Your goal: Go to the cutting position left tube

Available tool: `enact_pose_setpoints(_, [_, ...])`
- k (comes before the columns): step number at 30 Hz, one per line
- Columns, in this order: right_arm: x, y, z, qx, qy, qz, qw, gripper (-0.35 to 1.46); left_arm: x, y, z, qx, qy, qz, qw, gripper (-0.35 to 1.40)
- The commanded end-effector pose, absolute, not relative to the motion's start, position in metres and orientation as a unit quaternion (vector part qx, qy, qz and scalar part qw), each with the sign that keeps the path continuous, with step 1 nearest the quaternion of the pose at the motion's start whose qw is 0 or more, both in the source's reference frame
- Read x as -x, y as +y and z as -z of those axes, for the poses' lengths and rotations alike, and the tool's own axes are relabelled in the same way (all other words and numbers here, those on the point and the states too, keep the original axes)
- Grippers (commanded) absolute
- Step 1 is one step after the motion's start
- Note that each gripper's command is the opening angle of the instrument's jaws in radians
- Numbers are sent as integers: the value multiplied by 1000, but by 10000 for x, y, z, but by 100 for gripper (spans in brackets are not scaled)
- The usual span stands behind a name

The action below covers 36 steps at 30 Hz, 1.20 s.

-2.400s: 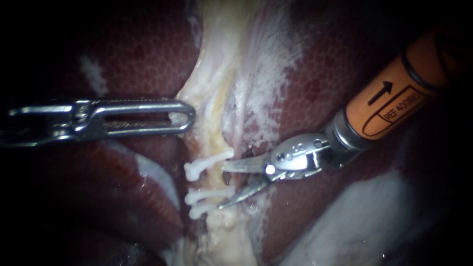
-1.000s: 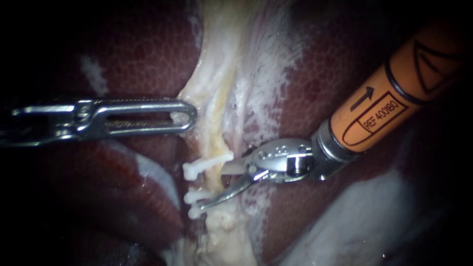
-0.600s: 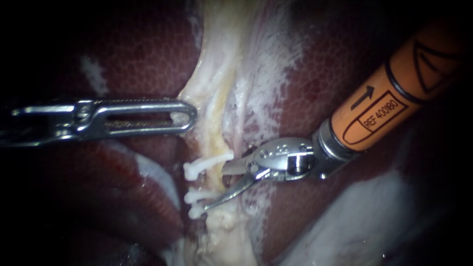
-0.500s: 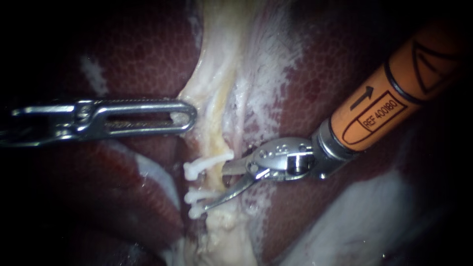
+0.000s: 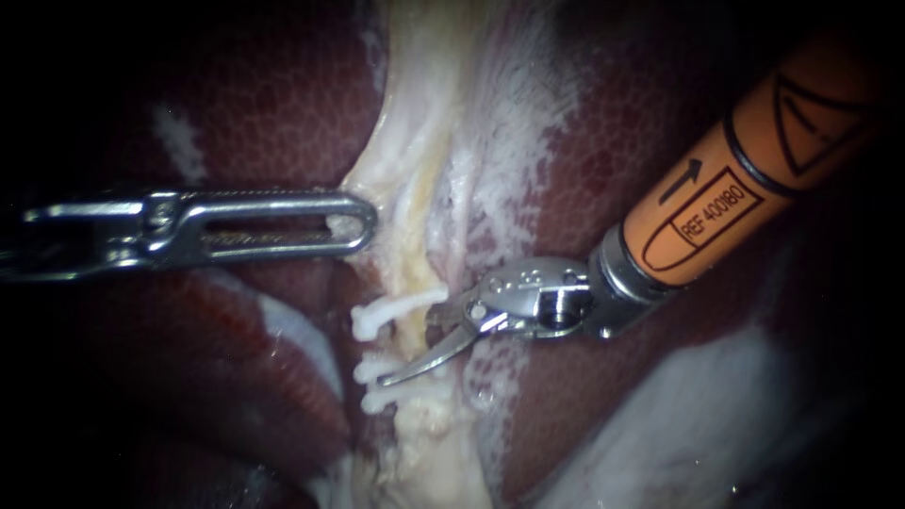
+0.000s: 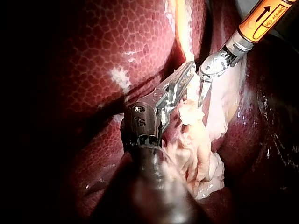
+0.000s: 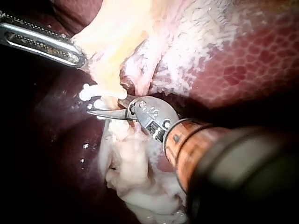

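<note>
A pale tube [image 5: 415, 330] runs down the middle between dark red liver lobes [image 5: 236, 104]. It carries three white clips: one above [image 5: 391, 309] and two below [image 5: 377, 369]. My right instrument [image 5: 405, 349], on an orange shaft, has two curved blades, and they stand open astride the tube between the upper clip and the lower pair. The lower blade tip lies by the lower clips. My left instrument [image 5: 353, 224] has long slotted jaws shut on the pale tissue edge above the clips. The right wrist view shows the blades [image 7: 105, 111] just under the upper clip [image 7: 96, 91].
Whitish frayed membrane [image 5: 509, 123] covers the liver to the right of the tube. Loose pale fatty tissue [image 6: 198, 154] hangs beside the left instrument's shaft. Another pale sheet [image 5: 698, 415] lies at the lower right.
My right instrument has moved left into the tube. Its open blades now reach across the tube between the clips, the lower tip beside the lower clips. The left instrument has held still.
</note>
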State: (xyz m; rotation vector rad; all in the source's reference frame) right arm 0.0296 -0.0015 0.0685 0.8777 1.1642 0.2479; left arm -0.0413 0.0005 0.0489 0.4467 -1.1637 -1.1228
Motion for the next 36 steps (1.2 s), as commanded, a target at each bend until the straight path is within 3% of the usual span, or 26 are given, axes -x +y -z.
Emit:
enact_pose_setpoints(1, [-295,-15,-683,-403,528,-117,738,-35,413,5,-489,-198,-516,498,668,-35])
enact_pose_setpoints(36, [-299,-14,-691,-417,515,-146,735,-35,414,4,-489,-197,-516,498,668,-35])
